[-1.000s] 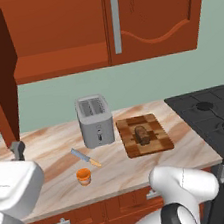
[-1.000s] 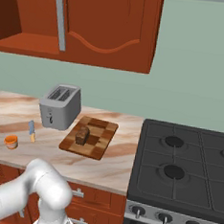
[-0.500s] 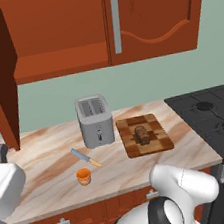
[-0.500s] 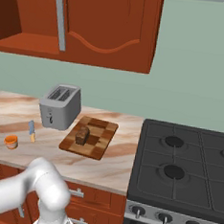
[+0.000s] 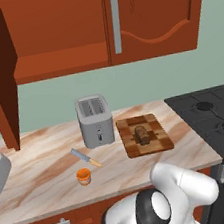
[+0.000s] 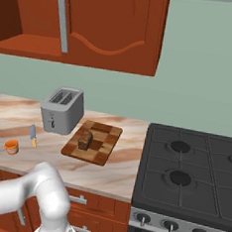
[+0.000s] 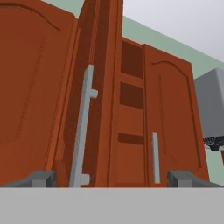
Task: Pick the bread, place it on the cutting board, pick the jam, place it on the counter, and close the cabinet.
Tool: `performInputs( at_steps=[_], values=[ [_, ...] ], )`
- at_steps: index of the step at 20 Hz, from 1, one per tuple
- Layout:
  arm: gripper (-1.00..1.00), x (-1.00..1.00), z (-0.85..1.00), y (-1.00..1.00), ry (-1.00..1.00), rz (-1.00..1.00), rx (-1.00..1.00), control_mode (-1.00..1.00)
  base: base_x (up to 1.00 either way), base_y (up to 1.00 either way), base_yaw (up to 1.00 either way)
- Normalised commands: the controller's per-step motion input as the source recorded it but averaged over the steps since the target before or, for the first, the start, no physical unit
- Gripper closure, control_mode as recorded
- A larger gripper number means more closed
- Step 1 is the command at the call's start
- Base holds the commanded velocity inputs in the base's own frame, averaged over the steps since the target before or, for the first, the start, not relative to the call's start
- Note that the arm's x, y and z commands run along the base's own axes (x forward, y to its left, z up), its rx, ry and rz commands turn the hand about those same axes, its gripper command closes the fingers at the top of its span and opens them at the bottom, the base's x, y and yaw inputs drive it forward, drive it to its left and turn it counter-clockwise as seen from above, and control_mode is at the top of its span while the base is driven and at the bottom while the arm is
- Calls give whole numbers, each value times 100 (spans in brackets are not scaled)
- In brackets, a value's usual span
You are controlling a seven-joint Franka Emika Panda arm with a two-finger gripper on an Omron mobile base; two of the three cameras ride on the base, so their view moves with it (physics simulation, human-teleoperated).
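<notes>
Two steps look done: bread (image 5: pixel 143 134) sits on cutting board (image 5: pixel 159 143), jam (image 5: pixel 83 176) on bench (image 5: pixel 36 167). Cabinet (image 5: pixel 58 36) left door (image 7: pixel 35 96) stands open; with jaws spread wide and empty, its outer face should be pushed flat beside handle (image 7: pixel 83 127), swinging steadily.

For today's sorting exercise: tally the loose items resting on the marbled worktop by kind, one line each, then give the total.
Toaster: 1
Cutting board: 1
Bread, lying on the board: 1
Knife: 1
Jam: 1
Total: 5
</notes>
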Motion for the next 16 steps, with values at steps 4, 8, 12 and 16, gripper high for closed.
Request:
performInputs(
  at_steps=[4, 8, 12, 16],
  values=[
    [-100, 24, -4, 14, 1, -1, 0, -100, 0, 0, 0],
    [-100, 17, -4, 2, 0, -5, 0, -100, 0, 0, 0],
    [-100, 18, -4, 0, 0, -5, 0, -100, 0, 0, 0],
    [-100, 13, -8, 0, 0, -3, 0, -100, 0, 0, 0]
  ],
)
